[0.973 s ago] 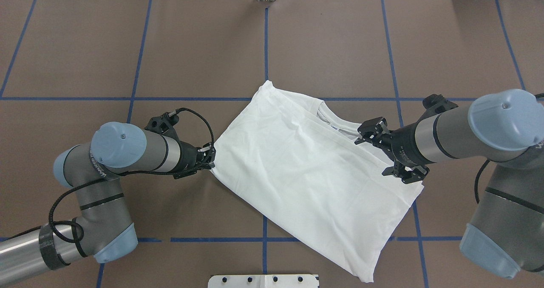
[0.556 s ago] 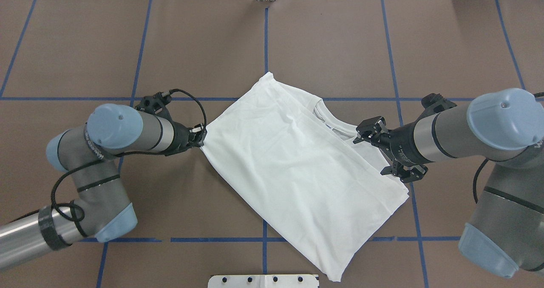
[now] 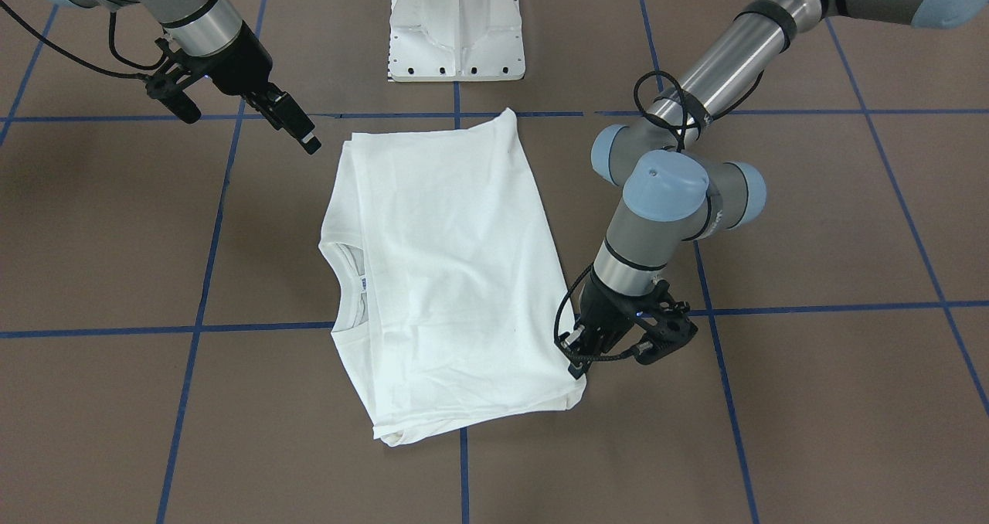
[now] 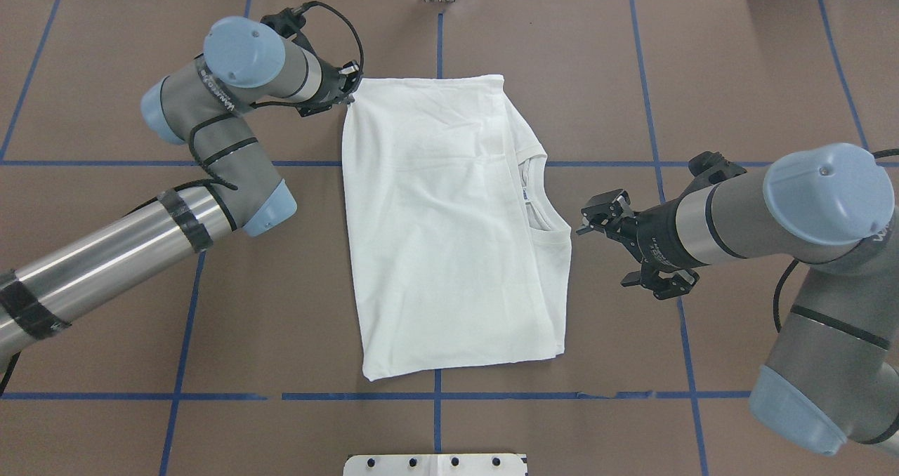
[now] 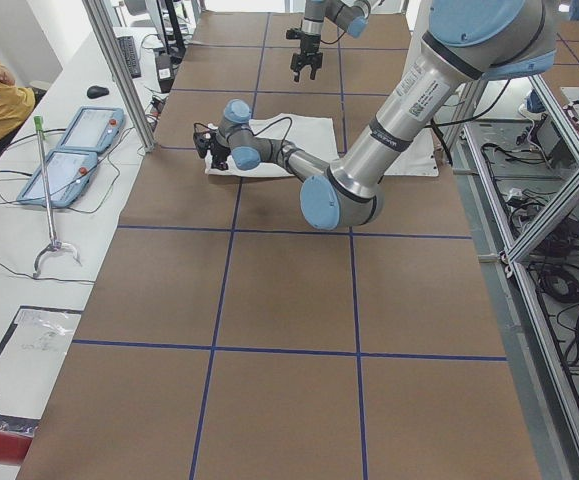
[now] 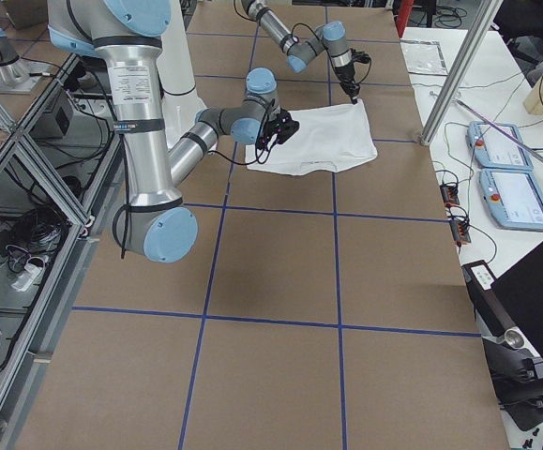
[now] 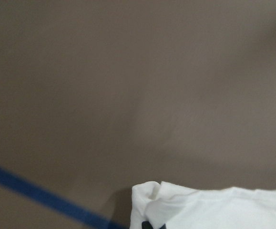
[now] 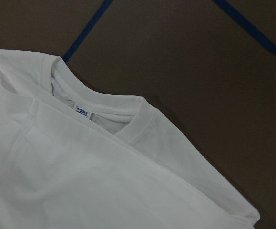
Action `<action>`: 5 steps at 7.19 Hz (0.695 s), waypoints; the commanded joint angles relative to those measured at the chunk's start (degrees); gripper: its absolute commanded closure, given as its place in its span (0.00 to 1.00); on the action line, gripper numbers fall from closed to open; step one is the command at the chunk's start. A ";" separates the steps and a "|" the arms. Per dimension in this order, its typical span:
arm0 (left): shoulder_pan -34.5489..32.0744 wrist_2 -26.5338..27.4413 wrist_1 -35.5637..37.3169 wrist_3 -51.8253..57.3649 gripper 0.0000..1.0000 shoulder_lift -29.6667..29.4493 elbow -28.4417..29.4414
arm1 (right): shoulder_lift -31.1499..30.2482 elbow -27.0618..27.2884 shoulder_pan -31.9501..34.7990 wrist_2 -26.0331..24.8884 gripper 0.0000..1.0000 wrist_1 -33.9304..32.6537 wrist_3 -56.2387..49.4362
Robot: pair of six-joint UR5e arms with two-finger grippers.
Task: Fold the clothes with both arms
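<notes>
The shirt [image 4: 435,237] lies flat just beyond the base [image 4: 435,464]; it is soft, light and limp. At its corner farthest from the base the left gripper [image 4: 349,93] seems pinched on cloth. The right gripper [image 4: 607,251] gapes wide and empty beside it. Hems and corners make the best holds.

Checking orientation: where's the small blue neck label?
Overhead view: the label sits inside the white T-shirt's ribbed collar, on its right edge, facing the right gripper.

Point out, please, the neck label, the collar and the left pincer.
neck label [image 8: 82,110], right wrist view, its blue print.
collar [image 8: 111,104], right wrist view, its ribbed band.
left pincer [image 4: 350,95], overhead view, between its fingertips.
</notes>
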 commanded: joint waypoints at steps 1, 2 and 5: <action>-1.23 -0.50 -3.71 0.10 0.36 -2.80 4.26 | 4.27 -3.87 -1.27 -2.13 0.00 -0.09 0.59; -1.41 -0.59 -3.19 0.19 0.36 -2.11 1.21 | 5.94 -5.20 -5.63 -8.33 0.00 -0.44 1.03; -1.76 -4.81 -2.75 0.37 0.36 1.85 -3.47 | 9.90 -12.22 -16.29 -20.94 0.00 -0.61 10.07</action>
